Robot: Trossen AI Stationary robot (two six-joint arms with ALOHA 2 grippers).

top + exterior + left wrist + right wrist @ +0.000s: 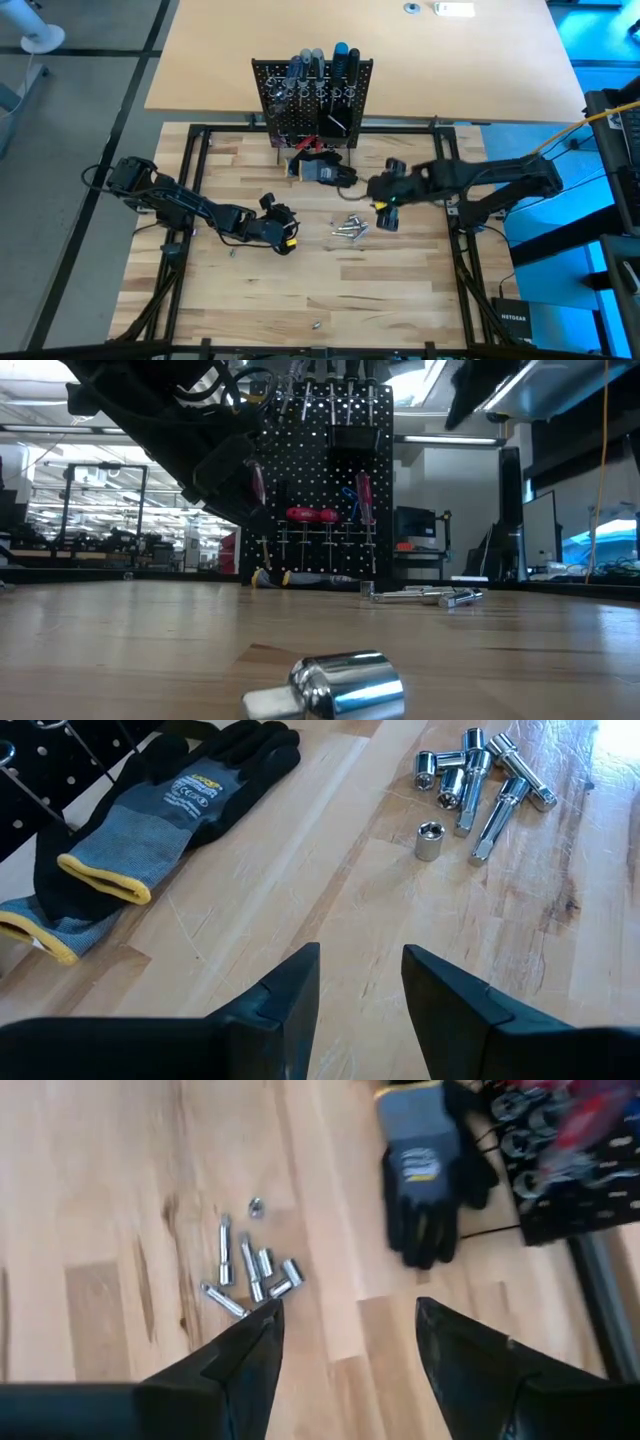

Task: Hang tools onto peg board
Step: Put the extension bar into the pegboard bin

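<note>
1. The peg board [312,100] is standing upright near the desk's [250,300] far edge at its middle, already carrying screwdrivers [320,62] in its top rings and red-handled ones [312,516] lower down.
2. The silver metal pieces [350,229], sockets and extension bars, are lying loose in a cluster around the desk's middle, well apart from the board; one more socket [345,684] is lying alone near the desk's near edge.
3. The right end effector [383,205] is hovering just beside the cluster, jaws standing wide apart and holding nothing.
4. The left end effector [287,236] is waiting on the cluster's other side, towards the desk's left edge, jaws partly apart and empty.
5. Judged step: a pick-up of a silver piece is being approached. The next move calls for lowering over a single piece and closing on it alone, as the pieces are touching one another.
6. A pair of gloves [325,172] is lying between the cluster and the board's foot, and is likely obstructing a low carry path.
</note>
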